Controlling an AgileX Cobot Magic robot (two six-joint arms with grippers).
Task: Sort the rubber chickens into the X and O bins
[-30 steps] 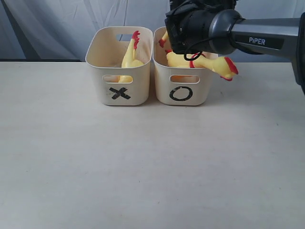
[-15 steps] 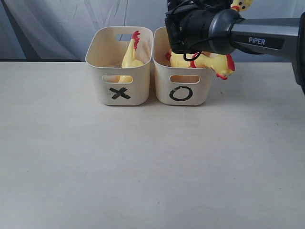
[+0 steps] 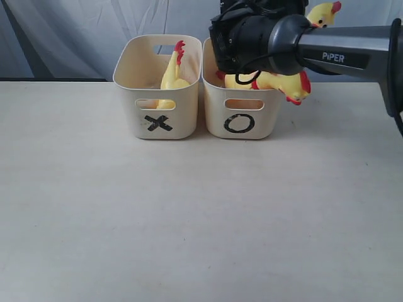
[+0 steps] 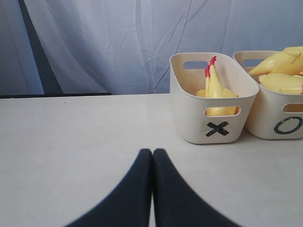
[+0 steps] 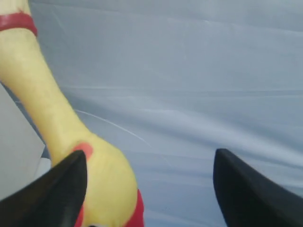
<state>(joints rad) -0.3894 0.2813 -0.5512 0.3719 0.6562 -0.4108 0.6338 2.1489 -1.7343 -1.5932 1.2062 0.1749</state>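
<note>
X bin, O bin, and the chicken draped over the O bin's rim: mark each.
X bin (image 3: 158, 123), exterior view, front wall at its X.
O bin (image 3: 239, 123), exterior view, front wall at its O.
draped chicken (image 3: 282, 82), exterior view, yellow neck beside its head.

pale table, X bin, O bin

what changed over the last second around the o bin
The right arm shifted slightly toward the X bin above the O bin, and a second rubber chicken poked its head up behind it. The long chicken draped over the O bin's rim drew in a little. Both bins and the X bin's chicken stayed put.
</note>
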